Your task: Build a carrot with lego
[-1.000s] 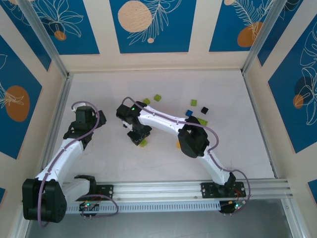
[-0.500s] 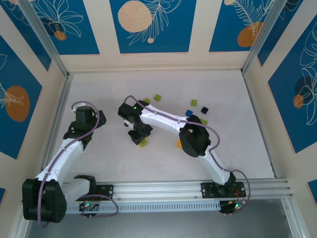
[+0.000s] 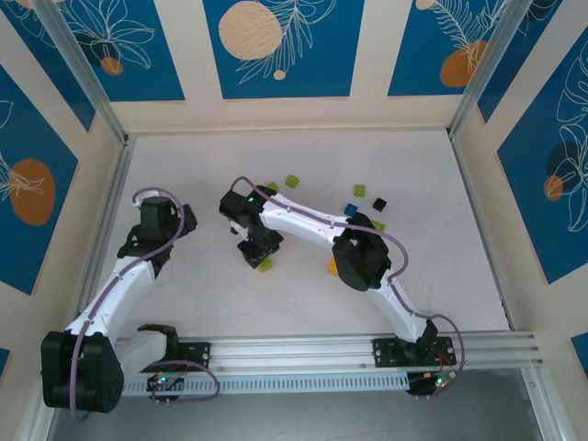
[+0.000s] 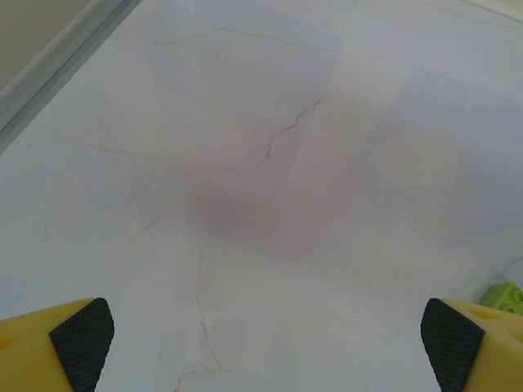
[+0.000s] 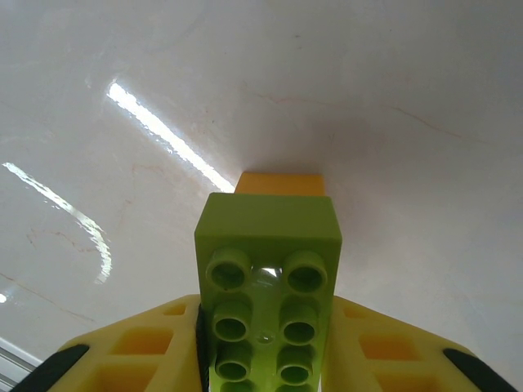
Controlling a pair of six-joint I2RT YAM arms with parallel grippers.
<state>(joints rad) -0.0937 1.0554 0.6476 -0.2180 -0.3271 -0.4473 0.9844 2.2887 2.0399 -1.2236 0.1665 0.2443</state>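
Observation:
My right gripper (image 3: 257, 250) is shut on a lime green lego brick (image 5: 268, 269), studs facing the wrist camera, held low over the table's middle (image 3: 265, 264). An orange brick (image 5: 280, 183) shows just past its far end; whether the two touch I cannot tell. Loose lego lies further back and right: lime green bricks (image 3: 292, 181) (image 3: 359, 191) (image 3: 378, 225), a blue one (image 3: 350, 209), a black one (image 3: 379, 204), and an orange one (image 3: 332, 267) half hidden by the right arm's elbow. My left gripper (image 4: 265, 351) stands open over bare table at the left (image 3: 158, 220), holding nothing.
A lime green brick (image 4: 507, 296) peeks in at the right edge of the left wrist view. An aluminium rail (image 3: 110, 220) runs along the table's left side. Patterned walls enclose the table on three sides.

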